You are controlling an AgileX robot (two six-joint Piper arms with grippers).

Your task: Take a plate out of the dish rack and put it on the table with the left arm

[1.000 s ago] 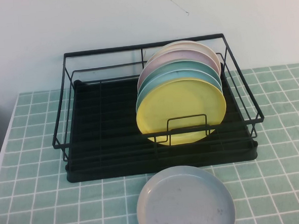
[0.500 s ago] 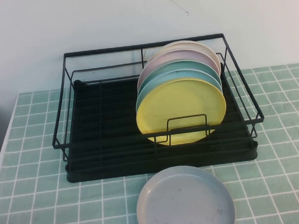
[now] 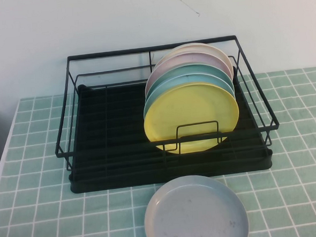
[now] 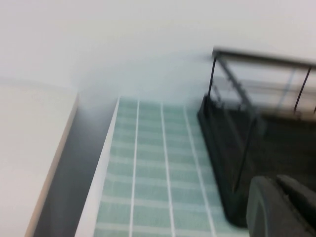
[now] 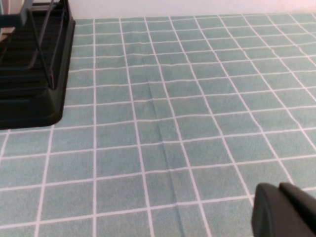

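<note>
Right now the yellow plate (image 3: 191,116) stands on its edge in the dish rack (image 3: 111,137), at the front of a row of plates. Just behind it is a light blue plate (image 3: 169,85), then a teal plate, then a pink plate (image 3: 168,64), then a cream plate (image 3: 207,46) at the back. They all lean close together on the right side of the rack. The rack sits on the green tiled table (image 3: 35,212). A grey plate (image 3: 196,212) lies flat on the table, just in front of the rack.

No arm shows from high up. The left tool (image 4: 281,207) is only a dark bit in the corner of its own camera, near the left end of the rack (image 4: 237,148). It is closed. The right tool (image 5: 284,210) is also just a dark bit, low over bare tiles (image 5: 163,123), off to the side of the rack (image 5: 29,89). It is closed too.
</note>
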